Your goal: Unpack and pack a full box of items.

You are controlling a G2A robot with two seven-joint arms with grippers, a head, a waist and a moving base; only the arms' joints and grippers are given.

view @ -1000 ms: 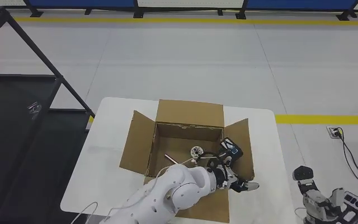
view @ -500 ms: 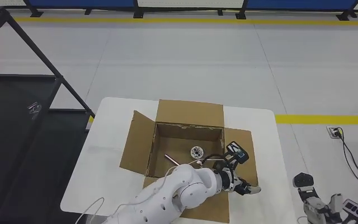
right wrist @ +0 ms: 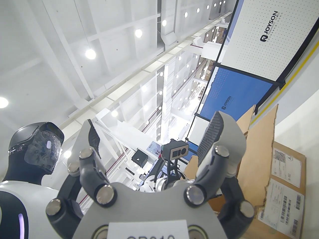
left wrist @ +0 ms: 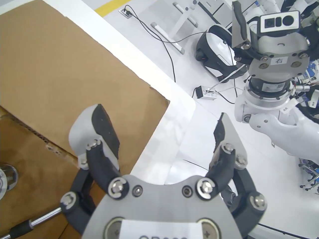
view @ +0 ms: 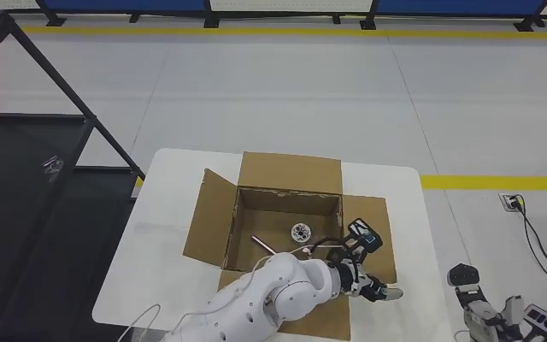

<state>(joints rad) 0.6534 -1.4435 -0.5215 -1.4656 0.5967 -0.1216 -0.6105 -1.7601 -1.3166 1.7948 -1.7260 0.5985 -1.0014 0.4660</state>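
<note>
Grey shop floor (view: 299, 85) with a yellow line, white counter (view: 171, 248) toward 6 o'clock in the top view. Cardboard box (view: 291, 173) sits mid-counter with all four flaps folded out, likely so an arm can drop straight in. Left arm comes in from 7 o'clock and lies over the near flap. Left pincer (left wrist: 162, 123) hangs outside the box, above the 3 o'clock flap by the counter's 4 o'clock corner, fingers spread wide with nothing between them; reads as between picks. Right pincer (right wrist: 154, 128) is off the counter at 4 o'clock, aimed up at the ceiling, also spread and empty, probably parked clear of the working arm. Box is far from full, two items seen on its bottom: thin metal rod (view: 263, 244) with a dark grip lying flat toward 7 o'clock, small round piece (view: 300, 231) just beside it near the middle. Can't tell whether it's being unpacked or packed
</note>
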